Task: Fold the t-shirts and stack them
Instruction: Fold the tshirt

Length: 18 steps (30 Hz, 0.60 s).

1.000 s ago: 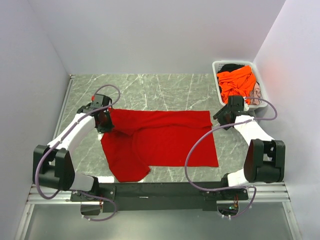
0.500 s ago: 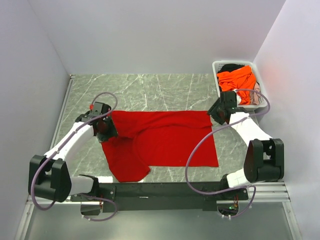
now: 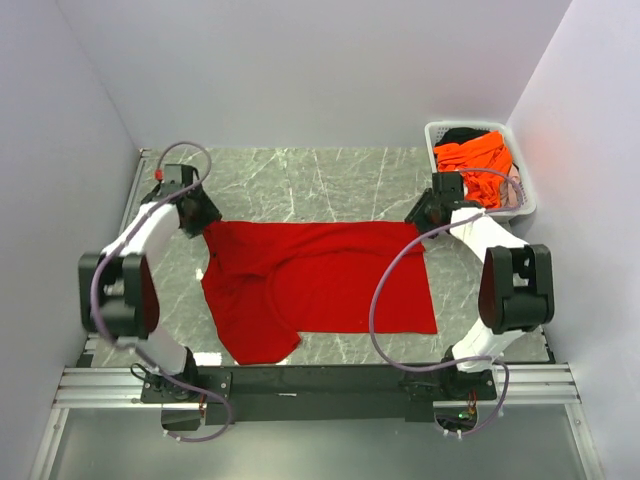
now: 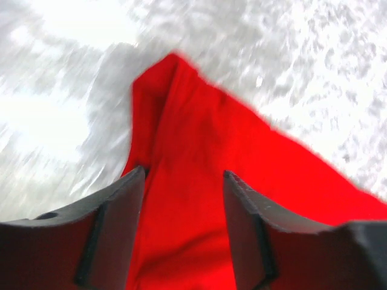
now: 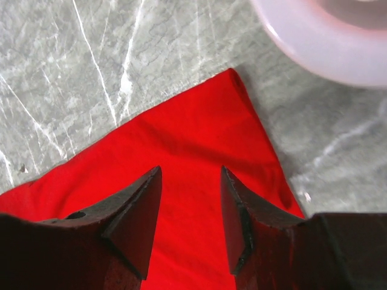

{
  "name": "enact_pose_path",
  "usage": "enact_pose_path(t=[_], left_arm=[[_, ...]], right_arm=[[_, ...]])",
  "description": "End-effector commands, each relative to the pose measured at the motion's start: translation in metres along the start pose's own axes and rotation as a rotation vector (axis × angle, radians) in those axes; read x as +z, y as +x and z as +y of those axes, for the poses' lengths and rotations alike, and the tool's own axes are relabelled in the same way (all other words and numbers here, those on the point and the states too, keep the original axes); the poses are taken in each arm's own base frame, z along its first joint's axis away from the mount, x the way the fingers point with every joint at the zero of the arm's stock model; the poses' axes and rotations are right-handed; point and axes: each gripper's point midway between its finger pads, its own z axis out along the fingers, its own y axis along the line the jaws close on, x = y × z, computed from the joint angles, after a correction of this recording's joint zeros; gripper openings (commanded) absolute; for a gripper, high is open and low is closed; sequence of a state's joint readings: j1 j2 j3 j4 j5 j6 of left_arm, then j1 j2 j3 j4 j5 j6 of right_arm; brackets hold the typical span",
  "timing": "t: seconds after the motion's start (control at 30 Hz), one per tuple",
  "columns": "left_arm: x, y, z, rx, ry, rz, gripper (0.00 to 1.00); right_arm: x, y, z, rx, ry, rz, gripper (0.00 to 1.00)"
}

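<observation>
Left gripper (image 4: 184, 175): jaws apart, nothing pinched. It sits over the far-left corner of the red t-shirt (image 4: 199, 199), with the corner tip just ahead of the fingers. The view is blurred, so I can't tell whether it touches the cloth.

Right gripper (image 5: 190, 172): jaws apart, empty, over the shirt's far-right corner, with the tip just past the fingertips.

Top view: the shirt lies spread flat mid-table (image 3: 300, 180) between both arms. Its left side is bunched, and one fold hangs toward the near edge.

White basket (image 3: 432, 130): far-right corner, just beyond the right gripper. It holds an orange t-shirt (image 3: 475, 160) on top of a dark one (image 3: 462, 134).
</observation>
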<state>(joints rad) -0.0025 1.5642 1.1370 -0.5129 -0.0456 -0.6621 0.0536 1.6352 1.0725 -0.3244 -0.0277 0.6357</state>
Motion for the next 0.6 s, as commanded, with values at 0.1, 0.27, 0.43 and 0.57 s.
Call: enact_pose_path(t=[0.1,0.27,0.43,0.57], left_arm=[[0.049,-0.024,-0.015,0.007,0.018,0.006,0.52],[0.072,-0.026,-0.004,0.005,-0.052,0.009,0.45],[0.092,-0.024,0.02,-0.019,-0.117,0.02,0.26],[0.106,-0.02,0.036,-0.025,-0.155,0.038,0.1]], right_arm=[[0.011,-0.012,0.018,-0.015,-0.047,0.007,0.5],[0.025,-0.004,0.017,-0.008,-0.038,0.05,0.5],[0.041,0.005,0.016,0.008,-0.027,0.113,0.5],[0.051,0.008,0.014,0.016,-0.006,0.13,0.5]])
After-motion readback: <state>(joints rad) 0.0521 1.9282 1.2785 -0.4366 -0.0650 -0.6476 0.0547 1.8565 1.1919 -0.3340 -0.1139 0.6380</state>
